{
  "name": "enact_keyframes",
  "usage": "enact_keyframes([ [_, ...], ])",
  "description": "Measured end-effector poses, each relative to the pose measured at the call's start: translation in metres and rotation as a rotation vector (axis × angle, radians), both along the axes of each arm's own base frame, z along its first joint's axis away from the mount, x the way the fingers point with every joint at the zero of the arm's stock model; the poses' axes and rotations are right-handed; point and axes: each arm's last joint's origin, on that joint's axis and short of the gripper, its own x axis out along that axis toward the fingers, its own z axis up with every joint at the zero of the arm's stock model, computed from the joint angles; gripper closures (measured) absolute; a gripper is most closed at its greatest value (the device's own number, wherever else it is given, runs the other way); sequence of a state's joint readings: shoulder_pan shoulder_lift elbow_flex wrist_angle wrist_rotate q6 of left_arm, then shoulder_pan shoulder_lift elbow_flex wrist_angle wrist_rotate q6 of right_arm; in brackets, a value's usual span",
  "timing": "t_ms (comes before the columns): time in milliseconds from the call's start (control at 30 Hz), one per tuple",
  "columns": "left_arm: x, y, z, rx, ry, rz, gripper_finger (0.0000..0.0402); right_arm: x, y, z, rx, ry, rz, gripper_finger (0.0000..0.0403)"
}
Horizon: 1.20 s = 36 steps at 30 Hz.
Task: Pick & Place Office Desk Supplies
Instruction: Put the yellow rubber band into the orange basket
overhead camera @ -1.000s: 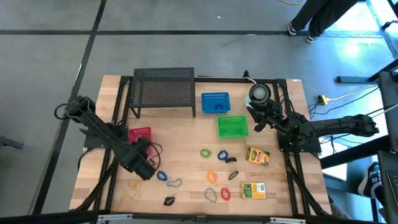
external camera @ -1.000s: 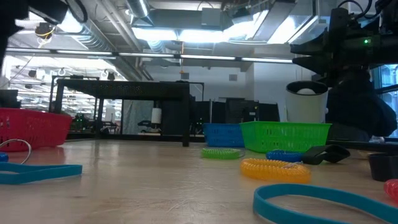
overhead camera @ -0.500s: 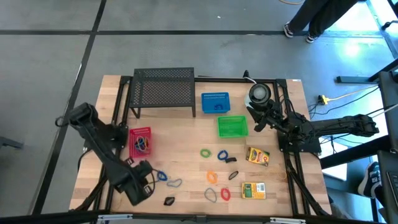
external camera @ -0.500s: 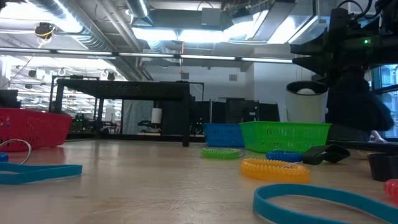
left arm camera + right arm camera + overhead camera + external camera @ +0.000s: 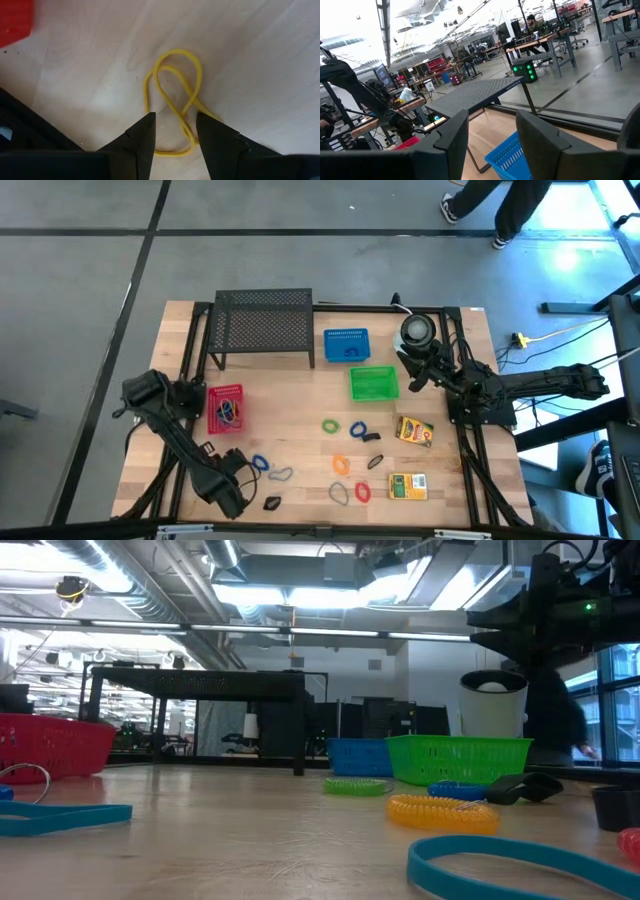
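Note:
My left gripper (image 5: 228,498) is open and low over the table's near left corner. In the left wrist view a yellow rubber band (image 5: 175,100) lies flat on the wood, its near end between my left gripper's (image 5: 175,122) two fingertips; the arm hides it from above. Coloured loops (image 5: 341,465) lie flat near the middle, and two more (image 5: 260,463) just right of the left gripper. A black clip (image 5: 271,502) and two yellow-green boxes (image 5: 414,430) rest on the table. My right gripper (image 5: 412,372) waits open at the far right, by the green basket (image 5: 374,383).
A red basket (image 5: 225,408) holding small items sits behind the left gripper. A blue basket (image 5: 346,345) and a black mesh shelf (image 5: 264,325) stand along the far edge. A round disc-like object (image 5: 416,330) is at the far right. Bare wood lies between the loops and the baskets.
My left gripper has moved from beside the red basket toward the table's near edge and down, ending over the rubber bands at the near left. The red basket, partly covered before, now shows in full.

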<state>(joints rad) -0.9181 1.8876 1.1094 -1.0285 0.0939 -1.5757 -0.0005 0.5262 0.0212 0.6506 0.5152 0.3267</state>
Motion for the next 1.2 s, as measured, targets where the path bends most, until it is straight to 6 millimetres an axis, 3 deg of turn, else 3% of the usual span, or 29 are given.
enact_keyframes([
  [233, 0.002, 0.000, -0.005, 0.000, 0.003, 0.005, 0.0266, 0.000, 0.000, -0.001, 0.000, 0.005, 0.000, 0.0236],
  [600, 0.010, 0.006, 0.002, -0.053, -0.014, -0.035, 0.0389, 0.000, 0.000, 0.000, 0.000, 0.005, 0.000, 0.0236],
  [833, 0.019, 0.009, 0.005, -0.070, -0.025, -0.103, 0.0399, 0.000, 0.000, 0.000, 0.000, 0.005, 0.000, 0.0236],
  [967, 0.037, 0.007, 0.018, 0.021, -0.197, -0.208, 0.0399, 0.000, 0.000, 0.000, 0.000, 0.005, 0.000, 0.0236],
  [1200, 0.071, -0.003, 0.061, 0.260, -0.531, -0.457, 0.0399, 0.000, 0.000, 0.000, 0.000, 0.005, 0.000, 0.0236],
])
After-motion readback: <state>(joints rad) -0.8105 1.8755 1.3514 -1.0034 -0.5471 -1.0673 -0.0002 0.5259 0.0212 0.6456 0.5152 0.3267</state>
